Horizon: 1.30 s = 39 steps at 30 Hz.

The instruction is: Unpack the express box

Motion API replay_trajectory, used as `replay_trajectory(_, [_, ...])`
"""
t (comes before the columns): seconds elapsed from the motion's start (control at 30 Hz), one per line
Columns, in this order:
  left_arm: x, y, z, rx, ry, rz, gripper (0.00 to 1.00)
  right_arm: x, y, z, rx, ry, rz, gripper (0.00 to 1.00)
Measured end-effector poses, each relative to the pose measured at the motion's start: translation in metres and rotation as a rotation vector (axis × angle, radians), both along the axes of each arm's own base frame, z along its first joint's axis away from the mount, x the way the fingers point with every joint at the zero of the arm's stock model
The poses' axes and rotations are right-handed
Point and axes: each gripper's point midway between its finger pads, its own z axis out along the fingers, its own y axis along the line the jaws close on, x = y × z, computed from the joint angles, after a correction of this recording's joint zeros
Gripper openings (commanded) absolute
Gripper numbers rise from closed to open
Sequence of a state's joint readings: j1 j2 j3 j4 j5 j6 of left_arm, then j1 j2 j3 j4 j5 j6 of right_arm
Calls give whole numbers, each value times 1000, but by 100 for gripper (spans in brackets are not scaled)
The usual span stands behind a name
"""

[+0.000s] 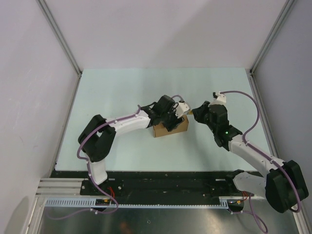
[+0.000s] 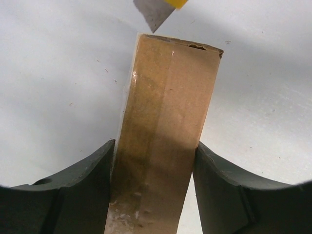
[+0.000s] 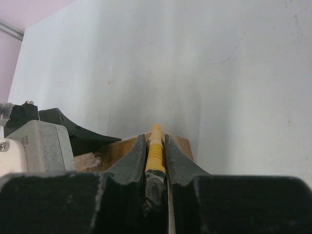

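The express box point(image 1: 168, 128) is a small brown cardboard box lying on the table's middle. My left gripper point(image 1: 171, 120) is shut on it from above; in the left wrist view its black fingers point(image 2: 83, 187) press both long sides of the taped box point(image 2: 165, 122). My right gripper point(image 1: 197, 113) is shut on the yellow utility knife point(image 3: 155, 148), just right of the box. The knife's grey blade tip point(image 2: 156, 13) hangs just beyond the box's far end. In the right wrist view the box point(image 3: 112, 151) lies under and ahead of the knife.
The pale green table point(image 1: 122, 92) is bounded by white walls with metal frame posts point(image 1: 58, 36) at the back corners. A black rail point(image 1: 161, 183) and the arm bases run along the near edge.
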<state>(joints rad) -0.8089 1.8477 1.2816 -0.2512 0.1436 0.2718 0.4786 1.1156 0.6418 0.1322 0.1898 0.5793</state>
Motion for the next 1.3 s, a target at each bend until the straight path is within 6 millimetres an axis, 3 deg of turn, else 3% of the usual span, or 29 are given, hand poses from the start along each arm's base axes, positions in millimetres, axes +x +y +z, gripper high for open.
replay_trajectory(1.3, [1, -3, -1, -3, -48, -9, 52, 13, 6, -11, -22, -14, 64, 0])
